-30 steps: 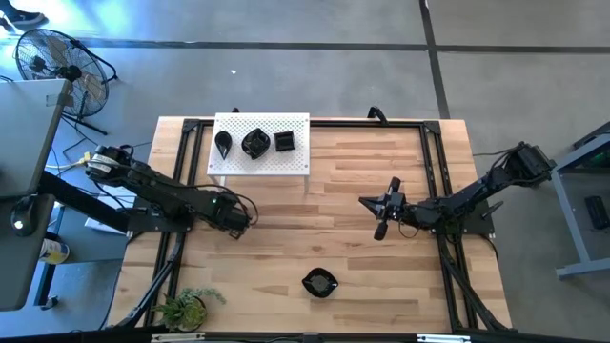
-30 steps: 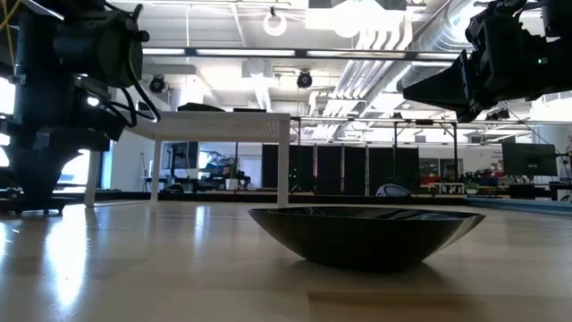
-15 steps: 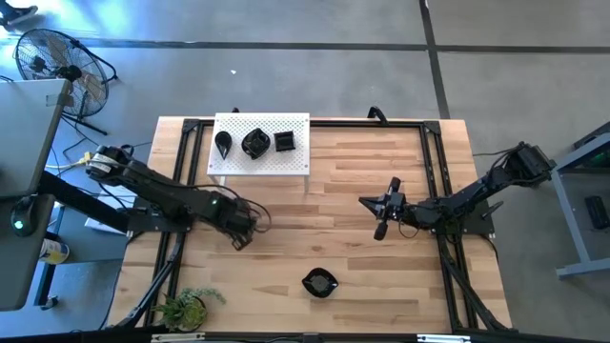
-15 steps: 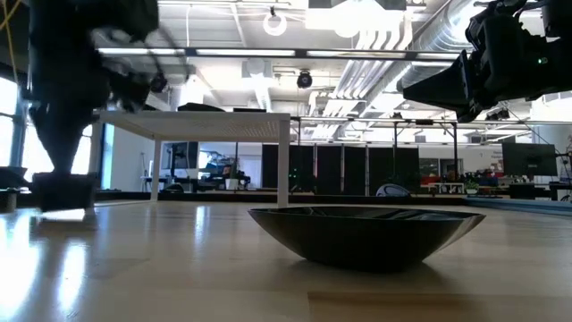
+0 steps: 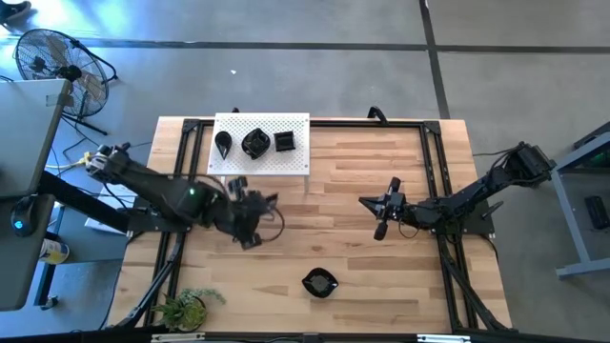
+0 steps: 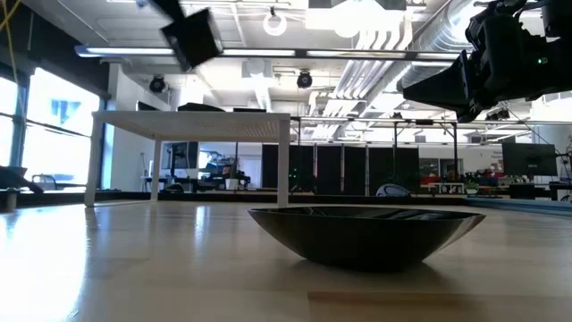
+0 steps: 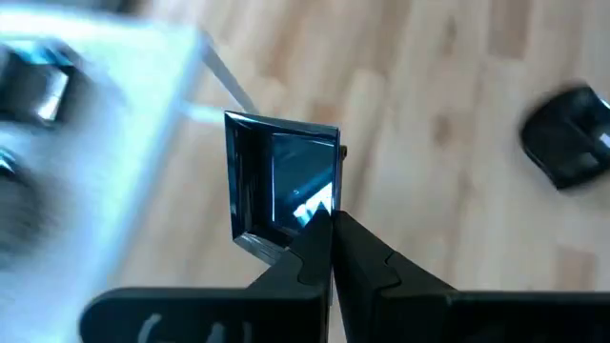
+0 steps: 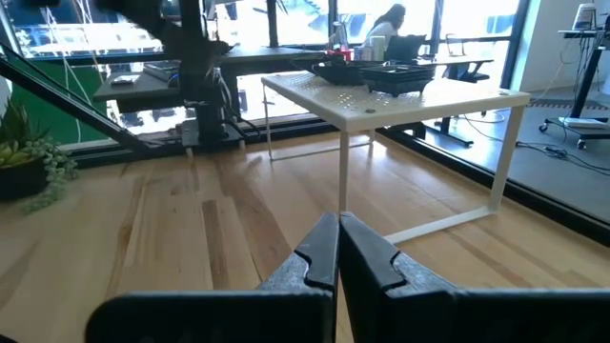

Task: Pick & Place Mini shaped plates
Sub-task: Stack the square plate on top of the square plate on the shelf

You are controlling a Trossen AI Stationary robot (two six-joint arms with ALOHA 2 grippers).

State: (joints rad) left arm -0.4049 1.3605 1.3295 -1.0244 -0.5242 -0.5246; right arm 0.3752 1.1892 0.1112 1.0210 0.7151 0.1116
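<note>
The mini shaped plates are in three places: three rest on the white perforated board (image 5: 260,162) at the table's 11 o'clock, a wavy plate (image 5: 319,282) lies on the wood at 6 o'clock, and a square plate (image 7: 282,181) is pinched by one corner in the left gripper (image 7: 331,221), just left of the table's centre (image 5: 255,211). This looks like the carrying step: the square plate is lifted clear of the wood. The next move likely calls for a level set-down on the white board; the wavy plate's long axis in the low view (image 6: 366,234) runs from 3 to 9 o'clock. The held plate stands on edge, hollow face toward the wrist camera. The right gripper (image 5: 383,211), fingers pressed together and empty, waits right of centre.
</note>
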